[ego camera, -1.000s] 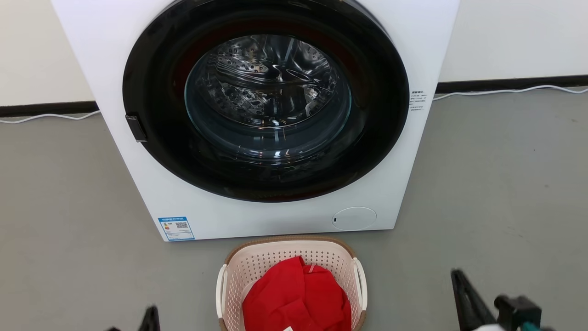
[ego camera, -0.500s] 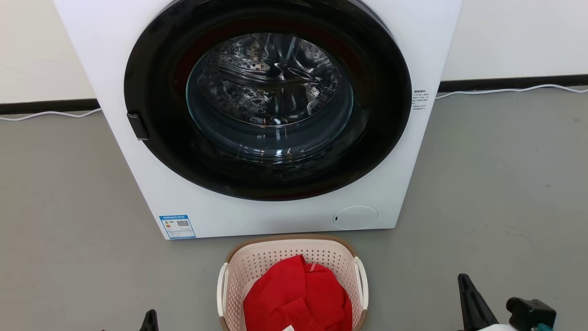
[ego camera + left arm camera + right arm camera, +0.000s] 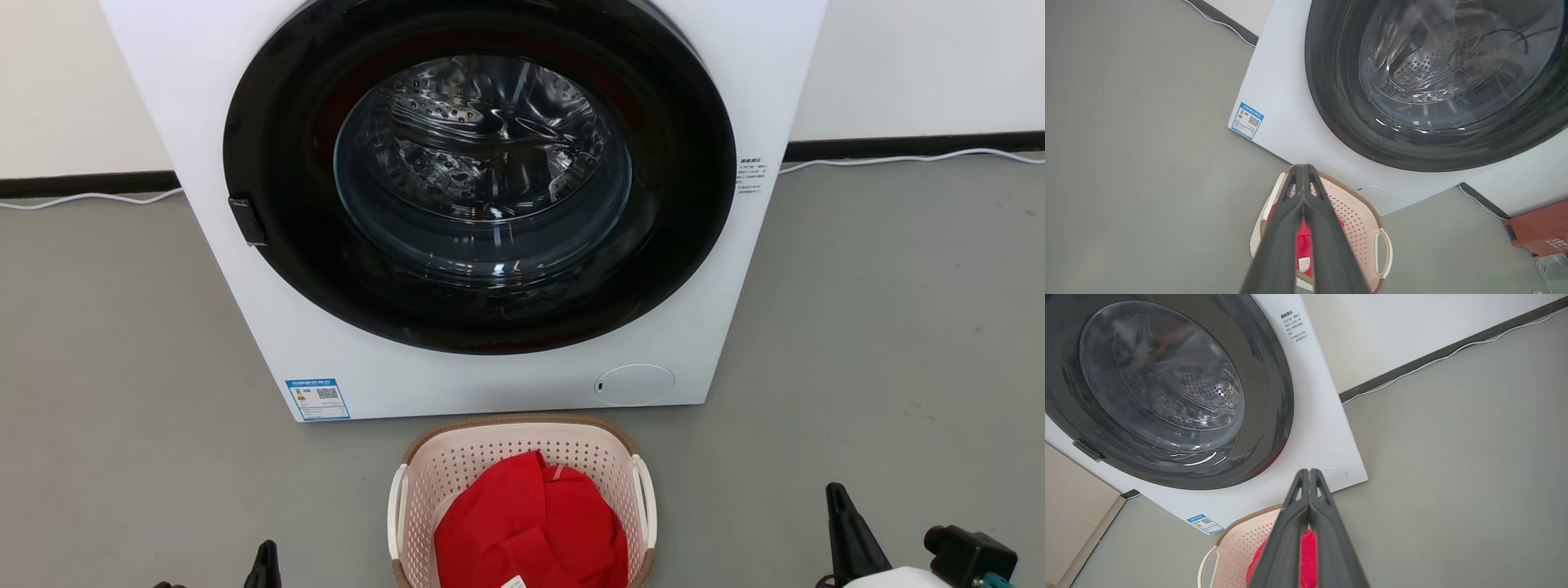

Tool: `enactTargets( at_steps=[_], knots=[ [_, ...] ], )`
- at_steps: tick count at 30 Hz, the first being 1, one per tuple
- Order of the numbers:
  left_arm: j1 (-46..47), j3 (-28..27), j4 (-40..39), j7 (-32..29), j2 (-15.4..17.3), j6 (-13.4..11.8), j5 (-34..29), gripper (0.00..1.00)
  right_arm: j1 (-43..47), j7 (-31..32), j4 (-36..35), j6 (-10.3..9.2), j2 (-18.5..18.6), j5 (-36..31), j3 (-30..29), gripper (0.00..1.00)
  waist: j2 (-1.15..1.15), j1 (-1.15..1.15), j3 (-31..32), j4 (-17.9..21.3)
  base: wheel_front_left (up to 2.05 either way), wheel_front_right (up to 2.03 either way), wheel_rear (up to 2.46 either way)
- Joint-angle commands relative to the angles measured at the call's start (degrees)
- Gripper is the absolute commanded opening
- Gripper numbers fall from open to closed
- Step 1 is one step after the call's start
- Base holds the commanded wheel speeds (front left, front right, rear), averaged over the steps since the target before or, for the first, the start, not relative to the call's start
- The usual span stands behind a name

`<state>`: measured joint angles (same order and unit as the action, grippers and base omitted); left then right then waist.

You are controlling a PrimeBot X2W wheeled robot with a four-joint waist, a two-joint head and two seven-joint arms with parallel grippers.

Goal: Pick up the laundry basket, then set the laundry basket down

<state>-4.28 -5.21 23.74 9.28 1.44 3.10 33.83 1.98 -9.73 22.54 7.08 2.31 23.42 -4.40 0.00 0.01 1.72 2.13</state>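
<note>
Nearest, at 7 o'clock: the left gripper [image 3: 1301, 170], fingers pressed together tip to tip, pinching nothing, held above the floor [image 3: 857, 327] and apart from the basket. At 5 o'clock: the right gripper [image 3: 1309, 473], fingers likewise pressed together and empty, well clear of the basket's right side. At 6 o'clock, between the two grippers: the laundry basket [image 3: 490, 456], cream with perforated walls and a brown rim, standing upright on the grey floor; one white handle [image 3: 397, 510] on its left side, another on its right. Inside it: a red cloth [image 3: 531, 523], bundled, with a small white tag showing at its near edge. Just beyond the basket, at 12 o'clock: a white washing machine [image 3: 457, 384] with its round black door [image 3: 269, 147] shut, the steel drum visible through the glass. On the machine's front: a blue label [image 3: 317, 398] at the lower left, a round cap [image 3: 634, 384] at the lower right. Farthest: a white cable [image 3: 898, 159] along the dark skirting, then a pale wall.
</note>
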Motion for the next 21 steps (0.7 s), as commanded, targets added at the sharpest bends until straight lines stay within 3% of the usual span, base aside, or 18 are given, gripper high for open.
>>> enactTargets(
  at_steps=[1,21],
  knots=[
    [2.8,-0.3,-1.8,-0.3,0.5,0.6,1.9,0.00,-2.8,0.6,-1.8,0.10,0.3,2.0,0.0,0.00,0.00,-0.01,0.0,0.0,0.00,0.00,0.00],
    [4.4,-0.6,-3.5,-3.6,0.7,1.4,13.8,0.00,-4.0,3.9,-3.3,0.17,0.4,16.1,-0.5,0.00,0.00,-0.01,-0.4,-0.5,0.00,0.00,0.00]
  ],
)
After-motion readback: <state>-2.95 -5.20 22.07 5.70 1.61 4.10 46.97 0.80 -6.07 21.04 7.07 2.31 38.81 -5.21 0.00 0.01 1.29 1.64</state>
